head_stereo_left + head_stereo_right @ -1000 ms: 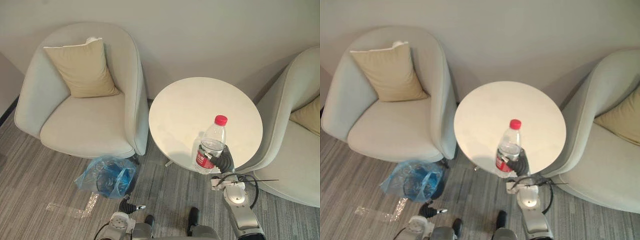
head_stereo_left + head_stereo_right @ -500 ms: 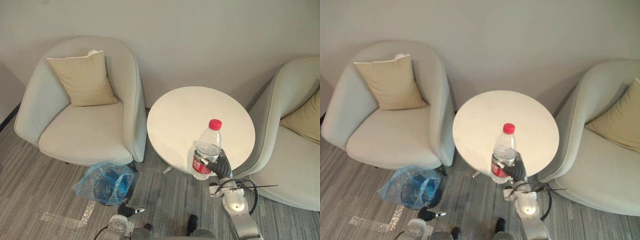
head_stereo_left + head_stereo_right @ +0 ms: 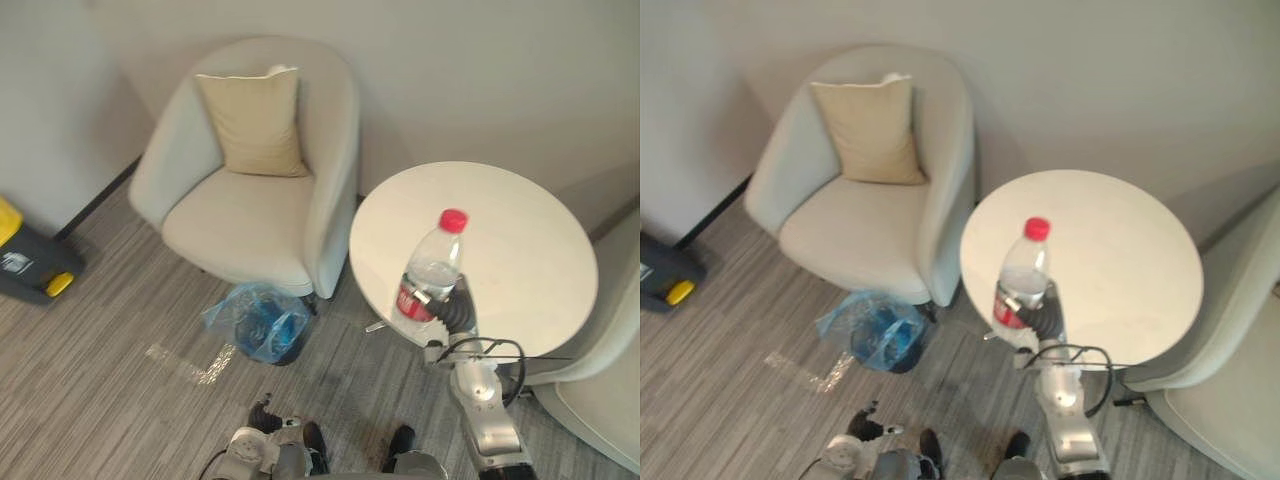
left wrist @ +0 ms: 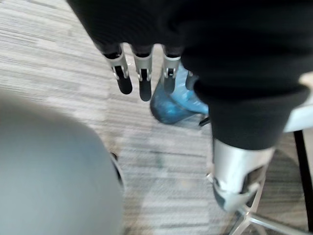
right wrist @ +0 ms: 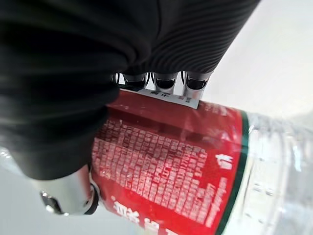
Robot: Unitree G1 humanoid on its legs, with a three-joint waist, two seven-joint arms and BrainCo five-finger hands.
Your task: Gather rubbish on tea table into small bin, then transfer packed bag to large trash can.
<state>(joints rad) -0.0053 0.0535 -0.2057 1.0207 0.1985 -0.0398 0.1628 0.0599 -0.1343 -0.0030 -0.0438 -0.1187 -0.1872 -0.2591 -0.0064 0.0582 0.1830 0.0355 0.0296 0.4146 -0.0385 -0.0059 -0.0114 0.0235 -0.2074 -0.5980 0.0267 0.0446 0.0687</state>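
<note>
A clear plastic bottle [image 3: 432, 270] with a red cap and red label is held upright above the near edge of the round white tea table [image 3: 510, 230]. My right hand [image 3: 452, 308] is shut on its lower part; its fingers [image 5: 166, 81] curl round the red label [image 5: 161, 166]. The small bin [image 3: 262, 325], lined with a blue bag, stands on the carpet by the left armchair's foot. My left hand [image 4: 142, 73] hangs well above the floor with straight fingers, holding nothing; the blue bin [image 4: 176, 100] shows just beyond it.
A pale armchair [image 3: 250, 190] with a beige cushion [image 3: 255, 120] stands left of the table. Another armchair [image 3: 610, 400] sits at the right edge. A dark large trash can with yellow parts [image 3: 25, 262] lies at the far left by the wall. A clear wrapper [image 3: 190, 362] lies on the carpet.
The camera has swung left, bringing the dark trash can into view and pushing the right armchair toward the edge. My right hand still grips the bottle in the same way.
</note>
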